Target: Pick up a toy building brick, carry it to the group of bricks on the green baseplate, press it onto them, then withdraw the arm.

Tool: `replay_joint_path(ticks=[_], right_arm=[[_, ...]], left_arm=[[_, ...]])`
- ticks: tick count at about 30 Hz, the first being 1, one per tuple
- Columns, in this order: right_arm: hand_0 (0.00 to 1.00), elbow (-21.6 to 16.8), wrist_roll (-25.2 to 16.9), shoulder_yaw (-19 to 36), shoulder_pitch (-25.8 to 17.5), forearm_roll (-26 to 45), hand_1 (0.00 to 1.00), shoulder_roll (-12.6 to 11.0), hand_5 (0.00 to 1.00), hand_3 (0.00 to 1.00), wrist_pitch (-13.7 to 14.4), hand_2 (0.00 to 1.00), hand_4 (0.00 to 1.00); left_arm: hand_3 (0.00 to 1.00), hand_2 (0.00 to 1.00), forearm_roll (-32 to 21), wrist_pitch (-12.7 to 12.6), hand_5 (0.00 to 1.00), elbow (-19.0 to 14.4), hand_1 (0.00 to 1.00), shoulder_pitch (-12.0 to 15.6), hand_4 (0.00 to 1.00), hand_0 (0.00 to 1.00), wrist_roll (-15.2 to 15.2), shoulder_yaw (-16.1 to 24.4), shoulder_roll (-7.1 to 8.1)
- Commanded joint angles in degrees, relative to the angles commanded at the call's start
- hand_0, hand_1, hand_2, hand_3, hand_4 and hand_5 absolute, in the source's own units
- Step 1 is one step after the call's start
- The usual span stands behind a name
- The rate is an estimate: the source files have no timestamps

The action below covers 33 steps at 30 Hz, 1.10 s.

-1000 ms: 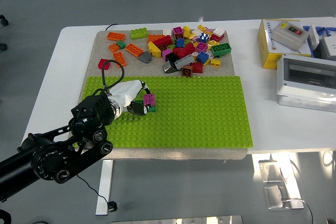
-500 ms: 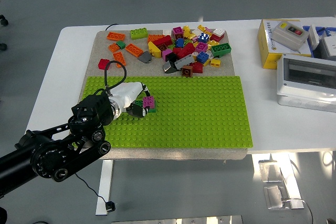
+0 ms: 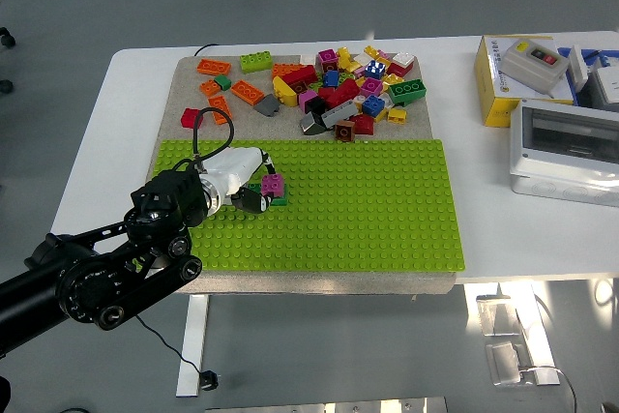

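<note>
My left hand (image 3: 253, 192), with a white cover on its back, is over the left part of the green baseplate (image 3: 368, 210). Its fingers (image 3: 250, 201) are curled against the left side of a magenta brick (image 3: 275, 183). That brick sits on top of a small green brick (image 3: 280, 200) on the baseplate. A pile of loose bricks (image 3: 348, 89) in many colours lies on the beige mat beyond the baseplate. The right arm is out of view.
Orange bricks (image 3: 232, 89) and a red brick (image 3: 190, 117) lie at the mat's back left. A yellow box with a grey device (image 3: 527, 70) and a white switch box (image 3: 566, 147) stand on the table at the right.
My left arm and hand have shifted slightly to the left and back. The magenta brick has stayed in place on the baseplate.
</note>
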<state>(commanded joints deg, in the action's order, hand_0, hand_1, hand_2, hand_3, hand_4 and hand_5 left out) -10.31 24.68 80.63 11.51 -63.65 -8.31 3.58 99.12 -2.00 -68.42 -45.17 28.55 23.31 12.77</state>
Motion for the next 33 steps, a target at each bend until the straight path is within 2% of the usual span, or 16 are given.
replay_joint_path(ticks=[33], right_arm=[[0.659, 0.0, -0.1, -0.23, 0.29, 0.16, 0.582, -0.06, 0.998, 0.769, 0.03, 0.589, 0.469]], left_arm=[[0.496, 0.861, 1.63, 0.16, 0.194, 1.04, 0.892, -1.81, 0.527, 0.961, -0.33, -3.12, -0.19]])
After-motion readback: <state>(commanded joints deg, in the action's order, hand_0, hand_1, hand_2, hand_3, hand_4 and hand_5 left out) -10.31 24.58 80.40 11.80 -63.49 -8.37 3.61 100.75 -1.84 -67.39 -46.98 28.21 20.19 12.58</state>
